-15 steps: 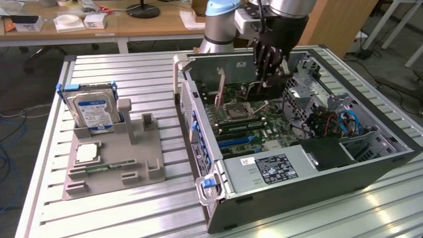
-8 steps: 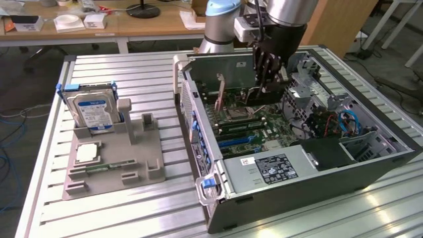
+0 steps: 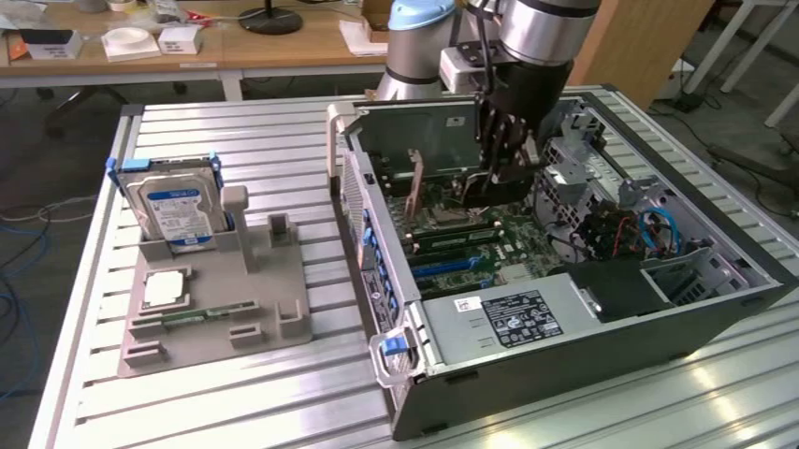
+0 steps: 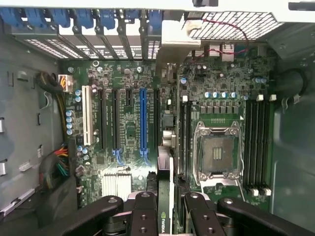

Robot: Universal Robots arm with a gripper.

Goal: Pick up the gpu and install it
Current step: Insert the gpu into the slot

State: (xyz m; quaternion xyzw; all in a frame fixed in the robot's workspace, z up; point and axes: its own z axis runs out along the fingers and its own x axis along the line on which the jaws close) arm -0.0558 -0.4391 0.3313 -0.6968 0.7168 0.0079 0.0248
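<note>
You have the gripper (image 4: 167, 199) clamped on the gpu (image 4: 164, 169), the card held edge-on between its fingers (image 4: 143, 211). Beneath it lies the motherboard (image 4: 125, 137): blue slot (image 4: 143, 118) just beside the card, empty processor socket (image 4: 216, 153) on the other side. Well beyond, outside the case (image 3: 549, 346), the hard drive (image 3: 175, 210) stands upright.

The outside camera sits high, well back from the claw (image 3: 489, 182), looking down aslant into the open computer case (image 3: 587, 309). The wrist camera rides just behind the claw (image 4: 167, 204), facing the circuit board (image 4: 128, 123) close beneath it; both views share that board (image 3: 487, 245).
</note>
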